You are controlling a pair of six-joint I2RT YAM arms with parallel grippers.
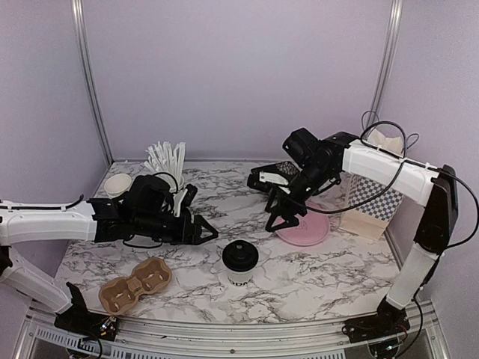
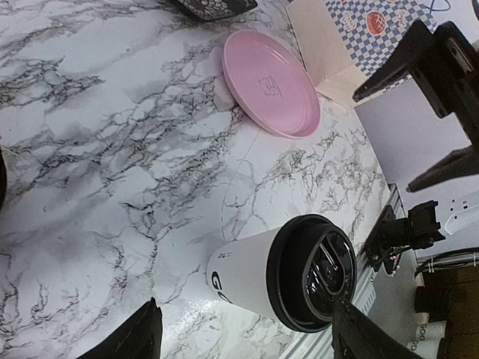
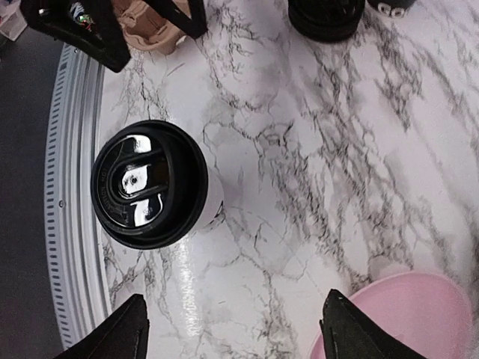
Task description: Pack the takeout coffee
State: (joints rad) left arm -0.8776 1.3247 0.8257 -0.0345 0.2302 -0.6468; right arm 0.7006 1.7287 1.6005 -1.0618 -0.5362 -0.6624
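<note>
The cup (image 1: 239, 262) stands upright on the tabletop (image 1: 337, 262), lid on; its side lettering perhaps starts with "G". Left of the cup, the left fingers (image 2: 142, 333) are apart and empty. Behind the cup to its right, the right fingers (image 3: 123, 333) are spread, holding nothing.

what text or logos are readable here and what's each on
"G" plus a cut-off second letter: side of the coffee cup.
Round red logos on the checkered bag: too blurred to read.
Embossed mark on the pink plate: too small to read.
</note>
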